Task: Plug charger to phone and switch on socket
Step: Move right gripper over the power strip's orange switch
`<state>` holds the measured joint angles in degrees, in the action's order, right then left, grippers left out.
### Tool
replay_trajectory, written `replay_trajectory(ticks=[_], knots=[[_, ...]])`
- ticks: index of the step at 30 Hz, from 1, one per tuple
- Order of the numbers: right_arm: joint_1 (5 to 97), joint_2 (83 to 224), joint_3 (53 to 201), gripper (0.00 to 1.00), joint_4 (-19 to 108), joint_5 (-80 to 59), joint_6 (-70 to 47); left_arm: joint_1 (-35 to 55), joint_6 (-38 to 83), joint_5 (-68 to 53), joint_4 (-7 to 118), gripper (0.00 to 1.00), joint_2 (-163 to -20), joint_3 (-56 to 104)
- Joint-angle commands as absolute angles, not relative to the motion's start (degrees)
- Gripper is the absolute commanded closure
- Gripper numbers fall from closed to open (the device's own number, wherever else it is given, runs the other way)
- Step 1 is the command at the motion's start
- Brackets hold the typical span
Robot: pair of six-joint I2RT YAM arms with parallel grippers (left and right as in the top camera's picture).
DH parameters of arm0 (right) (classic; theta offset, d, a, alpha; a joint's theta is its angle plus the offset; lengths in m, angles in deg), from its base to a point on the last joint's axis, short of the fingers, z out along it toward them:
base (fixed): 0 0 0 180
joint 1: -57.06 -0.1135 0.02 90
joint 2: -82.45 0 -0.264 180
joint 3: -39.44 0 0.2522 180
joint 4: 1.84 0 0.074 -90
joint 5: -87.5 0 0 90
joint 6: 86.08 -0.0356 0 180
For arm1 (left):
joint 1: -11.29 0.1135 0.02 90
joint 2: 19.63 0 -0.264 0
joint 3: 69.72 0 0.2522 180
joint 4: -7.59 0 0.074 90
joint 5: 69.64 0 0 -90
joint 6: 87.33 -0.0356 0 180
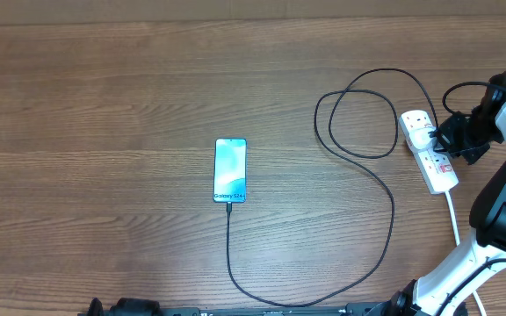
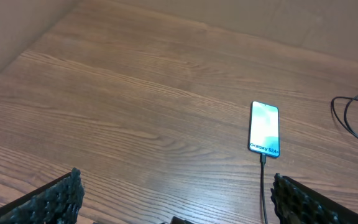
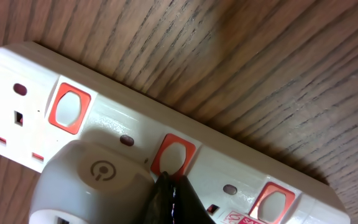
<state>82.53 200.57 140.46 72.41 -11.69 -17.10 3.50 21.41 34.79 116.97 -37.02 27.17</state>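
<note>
Red switch [image 3: 173, 154] on the socket [image 3: 241, 171] seemingly meets the closed right tool [image 3: 169, 196].

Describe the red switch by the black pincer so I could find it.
At the right of the table lies a white power strip. Of the three red switches along it, take the middle switch, beside the white plug. Only it has the shut right pincer tip at it.

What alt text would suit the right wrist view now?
The shut right gripper touches the middle red switch of three on a white power strip. A pale charger plug sits in the strip beside it, on a wooden table.
</note>
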Motion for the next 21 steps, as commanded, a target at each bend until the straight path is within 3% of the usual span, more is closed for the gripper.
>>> replay_trajectory(ticks=[1, 21], knots=[[82.53, 201.14, 142.1, 0.96, 71.73, -13.14, -17.51, 3.76, 21.52, 35.84, 116.7, 0.0, -36.21, 26.95], [82.51, 201.23, 147.24, 0.96, 76.41, -13.12, -17.47, 3.76, 21.52, 35.82, 116.7, 0.0, -36.21, 26.95]])
